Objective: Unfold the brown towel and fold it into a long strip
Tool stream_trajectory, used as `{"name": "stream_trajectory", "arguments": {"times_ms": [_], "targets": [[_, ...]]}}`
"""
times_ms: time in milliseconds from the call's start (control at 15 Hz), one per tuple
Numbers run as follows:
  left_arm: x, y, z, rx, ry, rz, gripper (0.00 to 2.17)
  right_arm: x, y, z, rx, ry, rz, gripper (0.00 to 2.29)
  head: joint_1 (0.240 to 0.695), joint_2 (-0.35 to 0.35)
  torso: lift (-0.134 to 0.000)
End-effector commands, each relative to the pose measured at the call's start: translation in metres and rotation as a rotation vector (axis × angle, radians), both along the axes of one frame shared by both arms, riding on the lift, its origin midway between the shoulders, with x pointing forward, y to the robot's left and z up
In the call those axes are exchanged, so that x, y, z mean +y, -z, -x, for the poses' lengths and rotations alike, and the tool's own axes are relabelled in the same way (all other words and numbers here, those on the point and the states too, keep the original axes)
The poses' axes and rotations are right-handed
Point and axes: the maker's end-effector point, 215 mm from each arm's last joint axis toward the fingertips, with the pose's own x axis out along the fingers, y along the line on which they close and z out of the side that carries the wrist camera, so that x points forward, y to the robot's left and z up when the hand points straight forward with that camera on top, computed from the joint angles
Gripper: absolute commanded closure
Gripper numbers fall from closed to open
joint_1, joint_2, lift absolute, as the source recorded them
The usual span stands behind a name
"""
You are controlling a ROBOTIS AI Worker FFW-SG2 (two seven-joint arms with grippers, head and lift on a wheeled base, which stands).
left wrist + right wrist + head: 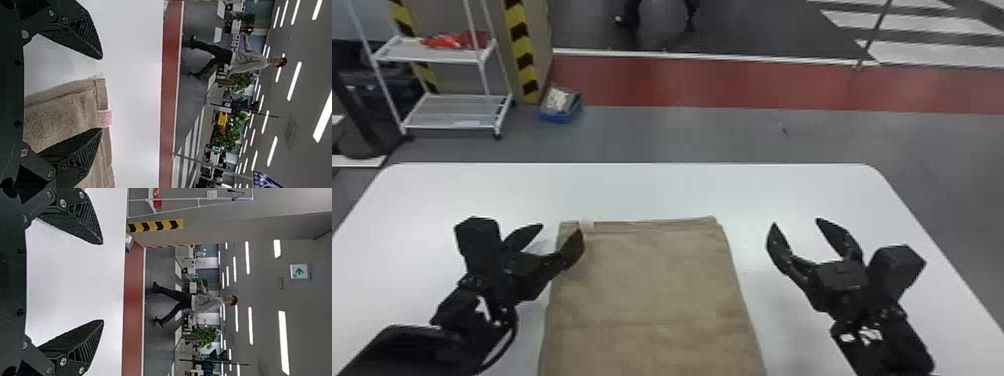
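Gap right of brown towel (pixel 652 285), right pincer (pixel 796 223) beyond; left pincer (pixel 561 229) blocking left edge

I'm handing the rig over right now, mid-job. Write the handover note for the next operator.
Left gripper: open, at the towel's far left corner, holding nothing.
Right gripper: open and empty, off the towel's right side, over the white table.
Brown towel: flat on the table, a pink tag at its far edge near the left corner.
Done: laid out flat; layers at the far edge suggest it may still be partly folded.
Left: check that, then fold into a long strip.
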Motion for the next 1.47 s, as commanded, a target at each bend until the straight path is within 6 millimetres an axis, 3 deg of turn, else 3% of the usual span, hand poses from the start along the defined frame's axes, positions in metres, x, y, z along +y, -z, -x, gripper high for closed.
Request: {"name": "stream_trajectory", "arguments": {"times_ms": [0, 200, 467, 533, 1400], "targets": [[-0.002, 0.001, -0.001, 0.001, 0.004, -0.005, 0.28, 0.0, 0.003, 0.002, 0.004, 0.001, -0.003, 0.19, 0.695, -0.099, -0.125], [-0.007, 0.001, 0.0, 0.0, 0.018, -0.003, 0.28, 0.0, -0.001, 0.004, -0.016, 0.002, -0.001, 0.19, 0.695, -0.103, -0.125], [-0.01, 0.003, 0.002, 0.003, 0.042, -0.01, 0.4, -0.002, -0.004, 0.006, -0.033, 0.006, -0.002, 0.18, 0.695, -0.111, -0.125], [-0.011, 0.004, 0.003, 0.005, 0.046, -0.016, 0.52, -0.002, -0.004, 0.007, -0.033, 0.006, -0.002, 0.18, 0.695, -0.112, -0.125], [-0.009, 0.011, 0.006, 0.027, 0.056, -0.033, 0.53, 0.0, -0.006, 0.006, -0.044, 0.002, -0.001, 0.18, 0.695, -0.112, -0.125]]}}
